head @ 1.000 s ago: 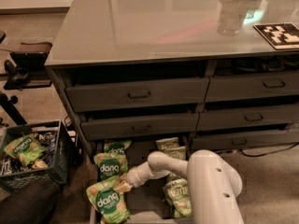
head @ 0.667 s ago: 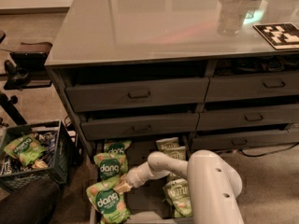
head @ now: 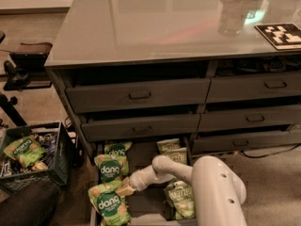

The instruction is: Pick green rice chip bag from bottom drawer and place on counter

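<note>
Where the green rice chip bag lies: low down in the bottom drawer, on the left side, at the end near me. It lies flat with its round "dang" label up.
Bags like it: a middle dang bag lies just behind it, and a far dang bag lies behind that one, partly under the cabinet.
Bottom drawer: it is pulled out, and I see a strip of dark floor between the left bags and the right bags.
My gripper: it is down in the drawer, at the top right corner of the green rice chip bag, and looks to be touching it, just below the middle dang bag.
My grip: I cannot tell if it is loose or tight on anything.
My arm: big and white, it comes in from the right and bends down across the drawer.
Olive bags: paler ones lie on the right side of the drawer, partly behind my arm.
Counter: shiny and grey, up above all the drawers.
On the counter: a clear cup and a black and white checker card, both at the far right.
Crate: it sits on the floor to the left, with snack bags inside.
</note>
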